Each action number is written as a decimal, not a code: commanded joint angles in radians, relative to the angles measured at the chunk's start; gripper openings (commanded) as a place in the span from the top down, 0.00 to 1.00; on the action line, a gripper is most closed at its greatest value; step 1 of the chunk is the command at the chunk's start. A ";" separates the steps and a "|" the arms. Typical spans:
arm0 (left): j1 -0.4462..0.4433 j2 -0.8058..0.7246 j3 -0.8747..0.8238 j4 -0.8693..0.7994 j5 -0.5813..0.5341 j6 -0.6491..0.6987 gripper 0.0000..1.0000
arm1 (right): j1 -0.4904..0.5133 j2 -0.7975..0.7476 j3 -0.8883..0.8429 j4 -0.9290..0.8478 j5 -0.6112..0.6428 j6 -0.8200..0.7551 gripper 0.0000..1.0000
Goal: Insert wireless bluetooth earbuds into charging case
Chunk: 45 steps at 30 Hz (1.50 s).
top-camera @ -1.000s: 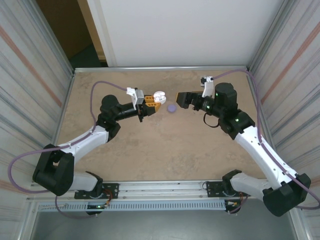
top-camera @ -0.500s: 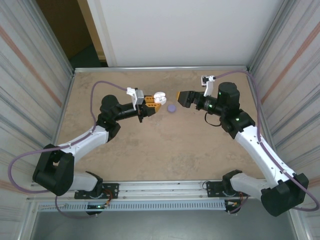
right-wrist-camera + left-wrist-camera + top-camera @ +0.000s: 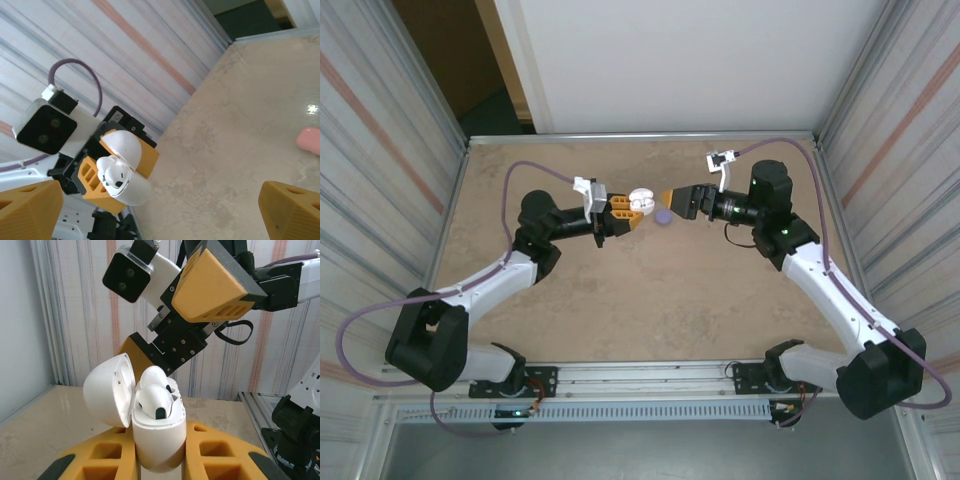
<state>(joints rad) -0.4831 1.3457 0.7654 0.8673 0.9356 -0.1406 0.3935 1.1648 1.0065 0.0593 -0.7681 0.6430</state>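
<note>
White earbuds [image 3: 151, 399] first: two of them sit side by side in the case [image 3: 157, 437], their rounded heads poking up above the rim, the nearer one showing a dark spot. The lid [image 3: 107, 390] is swung open and leans off toward 10 o'clock in the left wrist view.

The case stands upright, pinched between the left fingers [image 3: 217, 452], the yellow pads pressing on it from 9 and 3 o'clock. It's a firm hold, and the case is up off the surface [image 3: 620, 290].

From the top view the case [image 3: 640, 200] hangs above the far half of the surface, around 12 o'clock from its middle. Straight across at 3 o'clock from it come the right fingers [image 3: 668, 197], near the case but not touching it. They are spread wide with nothing between them; in the right wrist view one yellow tip [image 3: 30, 207] sits at each bottom corner, and the open case [image 3: 125, 182] shows between them, at 7 o'clock of the picture's middle.

Down on the surface, a small purple thing [image 3: 663, 215] lies at 4 o'clock from the case, just under the gap between the two arms. The same thing [image 3: 309, 140] looks pink, at 3 o'clock in the right wrist view; I can't make out what it is.
</note>
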 commanded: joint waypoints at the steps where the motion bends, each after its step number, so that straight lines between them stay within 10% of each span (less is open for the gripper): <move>1: 0.005 0.005 0.032 0.046 0.043 -0.018 1.00 | 0.021 0.011 0.002 0.062 -0.070 -0.034 0.01; 45: -0.001 -0.014 0.038 0.014 0.043 -0.010 1.00 | 0.146 0.044 0.078 0.137 -0.117 -0.070 0.01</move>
<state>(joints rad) -0.4835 1.3457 0.7670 0.8833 0.9764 -0.1616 0.5308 1.2243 1.0458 0.1665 -0.8623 0.5907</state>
